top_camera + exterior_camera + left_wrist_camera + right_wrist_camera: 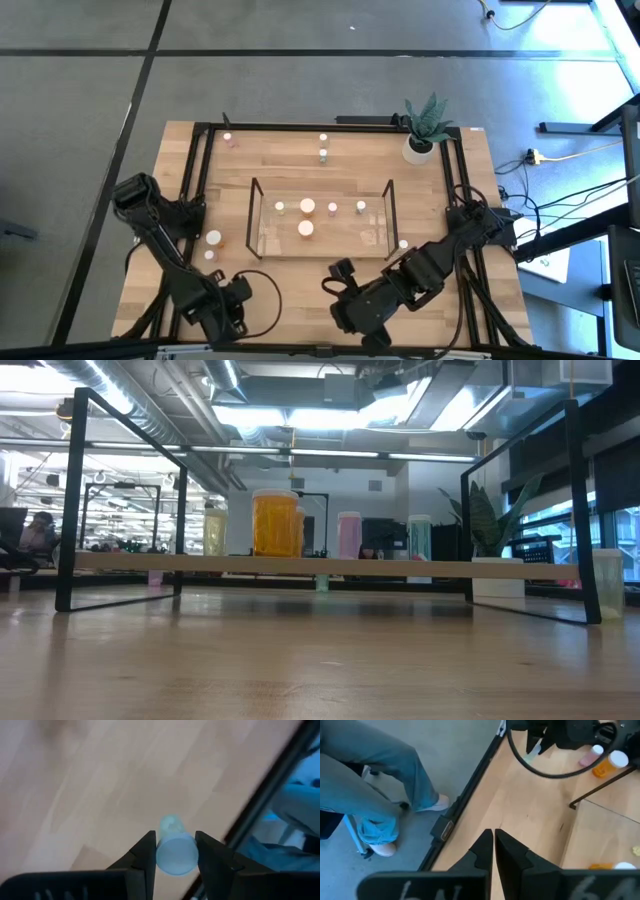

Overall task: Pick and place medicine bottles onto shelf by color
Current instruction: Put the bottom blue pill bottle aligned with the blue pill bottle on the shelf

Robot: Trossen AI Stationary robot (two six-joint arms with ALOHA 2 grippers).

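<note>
Bright ceiling lights (pixel 290 415) glare in the low view; left wrist view is blurred, washed blue; overhead evenly lit.

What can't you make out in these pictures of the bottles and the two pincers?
- Left pincer: shut on a pale bottle; blur hides its tint in the left wrist view.
- High view: the arm covers that bottle.
- Shelf bottles: too small there to read tints.
- Low view: no pincer shows.
- Right pincer: shut, empty.
</note>
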